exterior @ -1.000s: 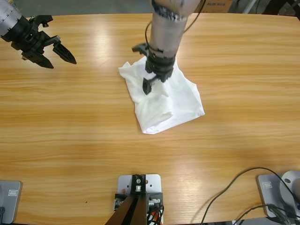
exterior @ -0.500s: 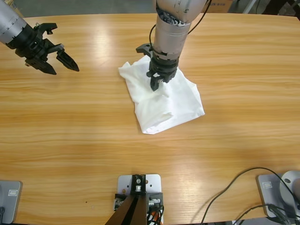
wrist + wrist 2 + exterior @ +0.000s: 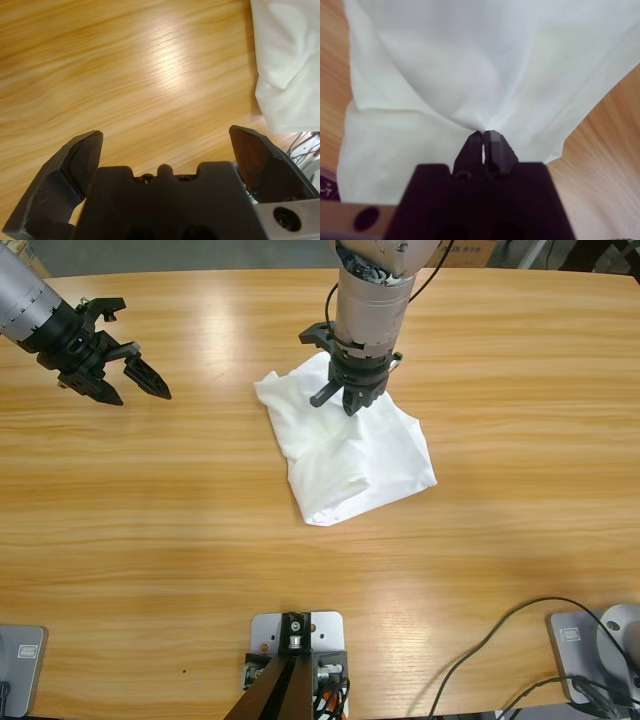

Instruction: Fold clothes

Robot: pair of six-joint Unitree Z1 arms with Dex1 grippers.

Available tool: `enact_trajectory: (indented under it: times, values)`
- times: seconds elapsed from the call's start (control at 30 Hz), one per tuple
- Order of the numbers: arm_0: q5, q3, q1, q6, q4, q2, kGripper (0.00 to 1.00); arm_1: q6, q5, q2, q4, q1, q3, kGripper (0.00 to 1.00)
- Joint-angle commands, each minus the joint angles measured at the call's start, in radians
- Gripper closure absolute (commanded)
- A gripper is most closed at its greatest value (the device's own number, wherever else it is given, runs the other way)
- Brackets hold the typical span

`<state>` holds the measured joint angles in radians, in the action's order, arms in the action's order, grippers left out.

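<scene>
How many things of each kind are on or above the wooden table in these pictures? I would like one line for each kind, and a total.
White T-shirt, crumpled on the table: 1
Robot hands: 2, namely the right hand, shut on the T-shirt's fabric, and the left hand, open above bare wood
Total: 3

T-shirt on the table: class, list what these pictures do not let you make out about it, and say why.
- Chest logo: not visible on the T-shirt in any view.
- Sleeves and collar: lost in the folds, high view.
- Fabric under the right gripper: covered by the arm, high view.
- Most of the shirt: cut off by the edge, left wrist view.
</scene>
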<state>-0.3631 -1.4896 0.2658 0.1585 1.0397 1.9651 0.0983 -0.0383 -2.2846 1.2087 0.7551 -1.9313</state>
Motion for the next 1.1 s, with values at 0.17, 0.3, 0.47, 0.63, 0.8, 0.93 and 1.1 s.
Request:
enact_trajectory:
  times: [0.17,0.3,0.47,0.63,0.8,0.93,1.1]
  values:
    - [0.007,0.031,0.009,-0.018,-0.018,0.0,0.004,-0.003,-0.076,0.024,0.048,-0.011,-0.048,0.143]
    - [0.008,0.042,0.009,-0.023,-0.018,-0.005,0.004,-0.014,-0.147,0.0,0.004,-0.013,-0.044,0.044]
    - [0.013,0.054,0.009,-0.03,-0.018,-0.009,0.004,-0.024,-0.193,0.004,-0.062,-0.018,-0.007,0.024]
    - [0.013,0.052,0.009,-0.031,-0.019,-0.009,0.004,-0.024,-0.156,-0.005,-0.07,-0.047,0.017,0.032]
    - [0.015,0.054,0.007,-0.034,-0.02,-0.005,0.004,-0.02,-0.1,-0.006,-0.072,-0.076,0.055,0.041]
    - [0.015,0.054,0.007,-0.034,-0.024,0.0,0.004,-0.02,-0.095,-0.006,-0.077,-0.088,0.058,0.044]
    - [0.016,0.055,0.007,-0.034,-0.026,0.0,0.004,-0.017,-0.114,-0.019,-0.087,-0.081,0.064,0.187]
